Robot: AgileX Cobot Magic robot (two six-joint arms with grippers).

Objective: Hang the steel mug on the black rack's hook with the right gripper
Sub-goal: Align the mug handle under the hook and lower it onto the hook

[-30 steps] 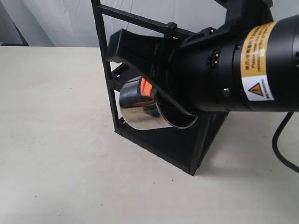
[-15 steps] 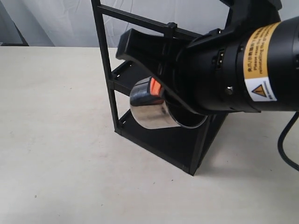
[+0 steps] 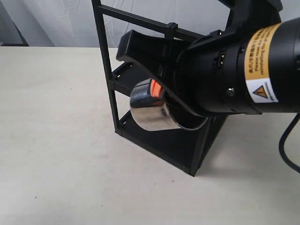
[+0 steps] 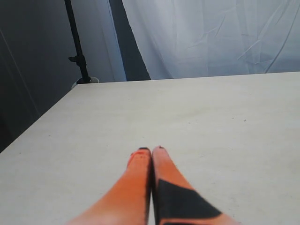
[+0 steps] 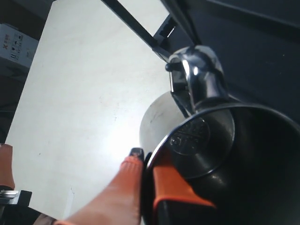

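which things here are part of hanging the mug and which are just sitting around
Part of the job: steel mug, black rack, right hand pinching the mug's rim.

Just around: left hand, shut over the bare table; tripod stand; white curtain.

Around me a pale counter [image 4: 211, 117] stretches to a creased white curtain [image 4: 211, 37]; a dark stand [image 4: 77, 42] rises beside it.

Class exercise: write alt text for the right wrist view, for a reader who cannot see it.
The right gripper pinches the rim of the steel mug between orange fingers, the mug's open mouth facing the camera. Its looped handle sits against the black rack, above a pale table.
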